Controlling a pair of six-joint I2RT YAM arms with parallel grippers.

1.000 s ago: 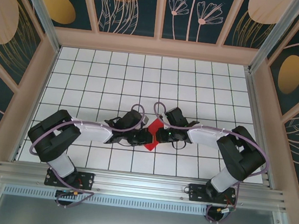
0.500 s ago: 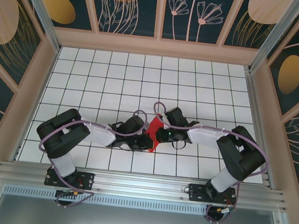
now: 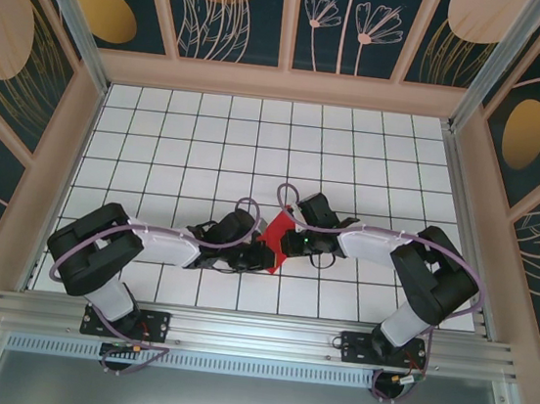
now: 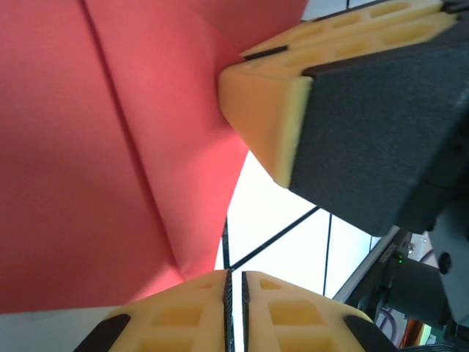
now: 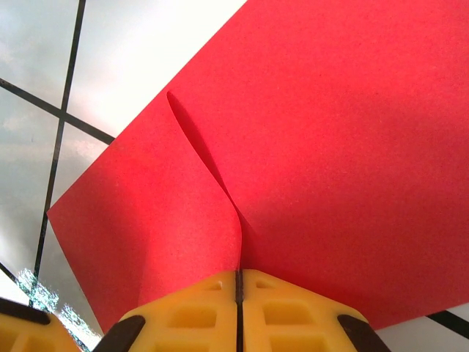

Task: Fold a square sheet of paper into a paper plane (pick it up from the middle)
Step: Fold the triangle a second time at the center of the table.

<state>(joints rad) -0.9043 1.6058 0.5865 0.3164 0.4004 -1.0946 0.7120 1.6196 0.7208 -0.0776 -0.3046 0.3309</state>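
White tiled tabletop (image 3: pixel 162 120) with a black grid, evenly lit — boxed in by a pale wooden frame (image 3: pixel 284 84). Dark teal wall panels (image 3: pixel 244 12) all round, painted with cream leaves, flowers and gold ovals. Along the near edge, a ribbed aluminium rail (image 3: pixel 253 338).

White table (image 3: pixel 159 139) ruled in black grid lines; a creased red square sheet of paper (image 3: pixel 272 247) lies just below frame centre.

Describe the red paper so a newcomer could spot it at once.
On the white gridded table, look near the front centre, where the two arms meet. There the right end effector pinches the square sheet of paper. It is creased and bright red, unlike the black arms and white table around it.
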